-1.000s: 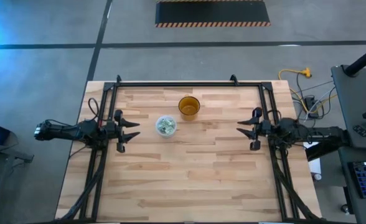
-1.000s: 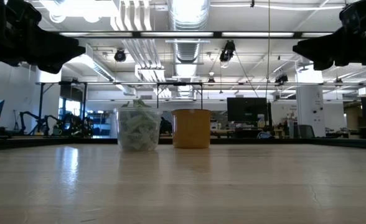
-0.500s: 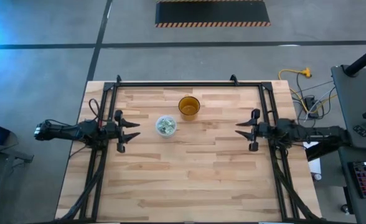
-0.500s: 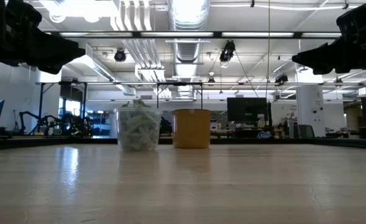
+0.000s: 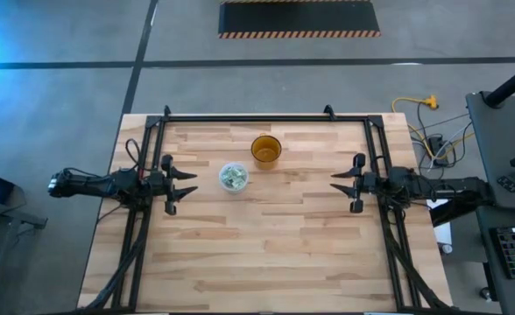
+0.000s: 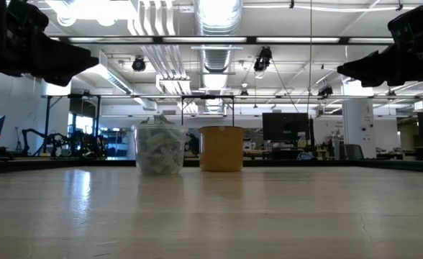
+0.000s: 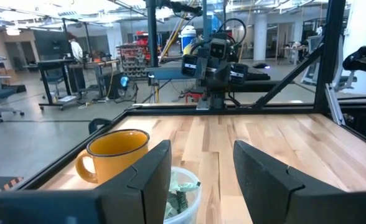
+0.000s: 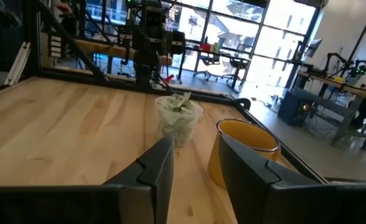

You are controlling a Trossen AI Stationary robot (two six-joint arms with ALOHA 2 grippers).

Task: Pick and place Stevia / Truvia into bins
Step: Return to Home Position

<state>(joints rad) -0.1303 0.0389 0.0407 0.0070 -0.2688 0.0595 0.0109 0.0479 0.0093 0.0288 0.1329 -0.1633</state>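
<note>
Pale wood planks make up the surface (image 5: 266, 249), and both arms hang above it at opposite side edges, facing each other. The left gripper (image 5: 190, 183) is released, its two dark fingers (image 7: 150, 177) spread with bare space between them. The right gripper (image 5: 335, 181) is likewise released, fingers (image 8: 155, 171) parted and holding nothing.

A translucent cup (image 5: 233, 178) stands upright a short way ahead of the left gripper's fingertips, nearly in line with them. It is filled with pale green and white sachets (image 8: 178, 106), crumpled together and heaped up to its rim; the low view shows them packed through the cup's full height. From the right gripper the same cup is well apart, across the open middle of the surface.

An amber cup (image 5: 265, 150) stands upright just beside the translucent one without touching it, farther from the left gripper and off to the side of both grippers' lines. The left wrist view shows a handle on it. Seen from the right gripper, the amber cup is the nearer of the two. Nothing lies inside it.
</note>
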